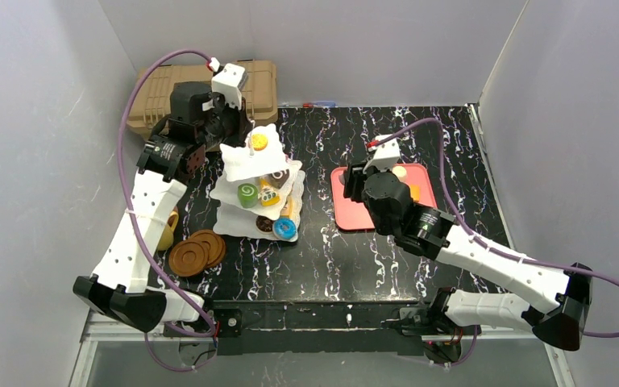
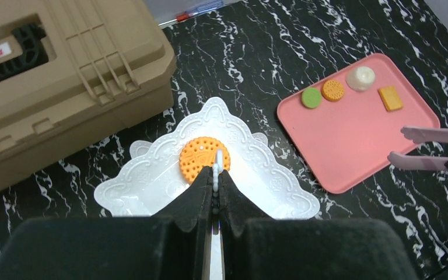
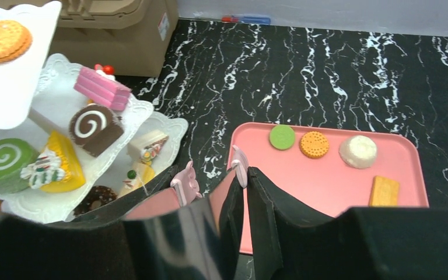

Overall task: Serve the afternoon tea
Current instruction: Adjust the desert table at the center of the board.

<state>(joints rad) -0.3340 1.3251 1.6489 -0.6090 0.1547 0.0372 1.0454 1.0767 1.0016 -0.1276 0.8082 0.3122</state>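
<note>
Black fingers [image 2: 201, 198] of the left hand [image 2: 216, 175] fill the bottom of the left wrist view, pressed together on the thin white wire loop [image 2: 218, 158] that tops the three-tier stand [image 1: 227, 218]. Stand sits left of centre on the table [image 1: 322, 258] in the top view, with the tan hard case [image 1: 149, 101] just behind it at upper left. Orange round biscuit [image 2: 201, 157] on the top plate; rolls, cake slices and doughnuts on the lower tiers. Brown saucers [image 1: 197, 251] overlap near its lower-left corner, and a yellow cup [image 1: 168, 230] is half hidden by the left arm. Right hand [image 3: 213, 174] is spread and empty over the left edge of the pink tray [image 2: 350, 140], which holds four small pieces. Judgement: the stand is only to be turned or steadied in place by the loop. The wire is thin, so the stand may tilt or twist in the pinch. Turn or steady it slowly, keeping the stem plumb so loose pastries do not slide. Clear the case and saucers, and keep it flat on the table before letting go.
</note>
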